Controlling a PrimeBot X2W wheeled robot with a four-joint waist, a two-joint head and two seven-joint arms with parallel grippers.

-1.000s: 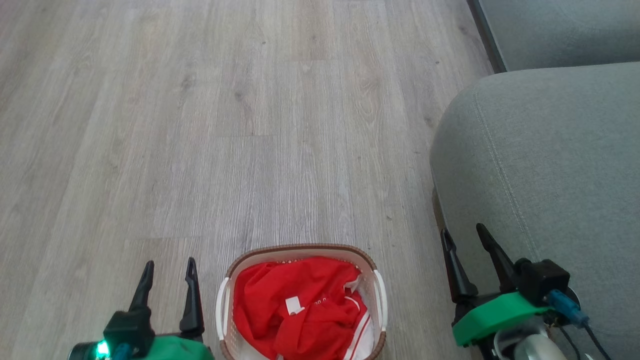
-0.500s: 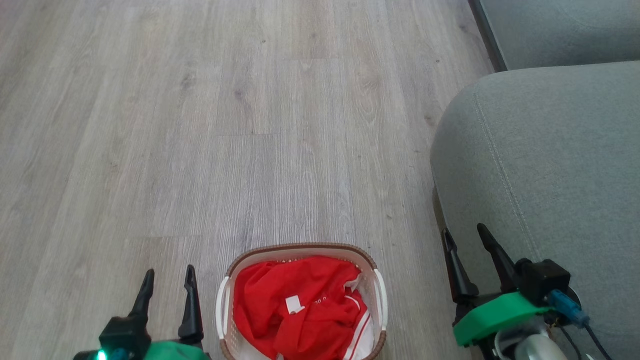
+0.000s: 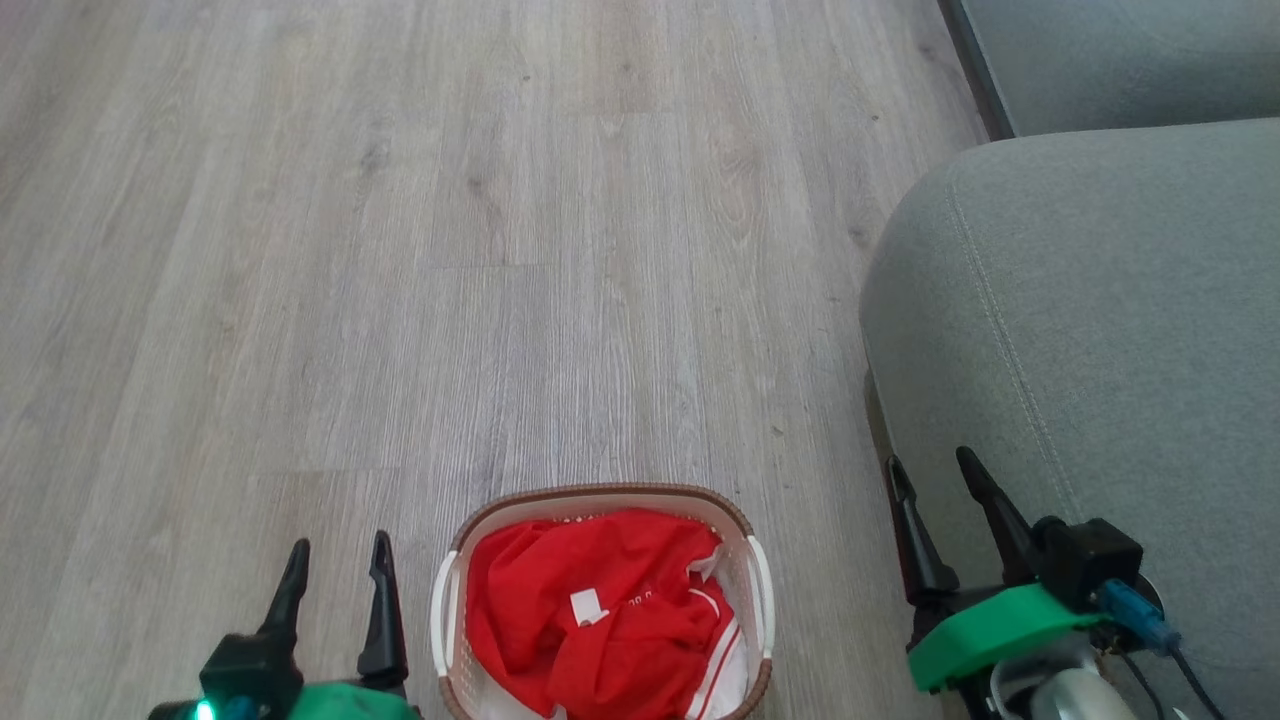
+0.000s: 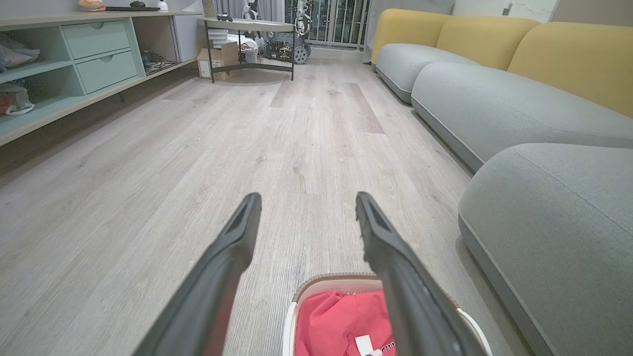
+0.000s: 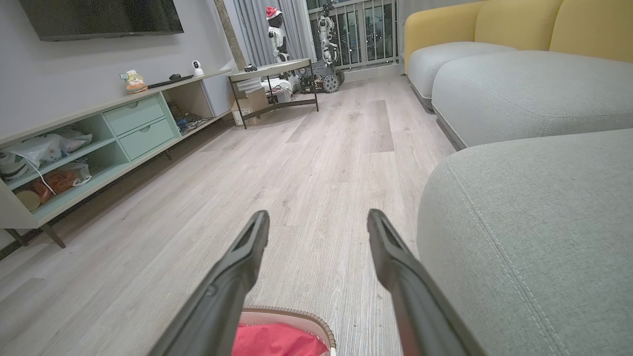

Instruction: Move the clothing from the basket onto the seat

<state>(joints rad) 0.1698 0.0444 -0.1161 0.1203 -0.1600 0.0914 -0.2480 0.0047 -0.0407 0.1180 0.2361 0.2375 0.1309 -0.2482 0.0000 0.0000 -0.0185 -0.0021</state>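
Two dark-fingered grippers sit at the bottom of the head view, both with fingers spread apart and holding nothing. The left gripper (image 3: 340,542) is at the lower left over the pale grey wood-plank floor (image 3: 400,250). The right gripper (image 3: 928,458) is at the lower right, in front of the edge of the large grey-green fabric sofa seat (image 3: 1100,320) with its stitched seam. Between them on the floor stands the small oval white perforated plastic basket (image 3: 600,492) with a brown woven-look rim and white side handles, near the seat but apart from it. The bright red clothing (image 3: 590,610), with white stripes and a white tag, lies crumpled inside the basket.

From the left wrist view, the open fingers point along the floor. The basket with the red fabric sits below the right-hand finger. The seat rises at the right, yellow back cushions (image 4: 568,59) show beyond it, and a mint-green low cabinet (image 4: 99,54) stands at far left.

From the right wrist view, the spread fingers point out over the floor, to the right of the basket. The seat is close on the right, and a dark wall screen (image 5: 99,17) hangs above the cabinet.
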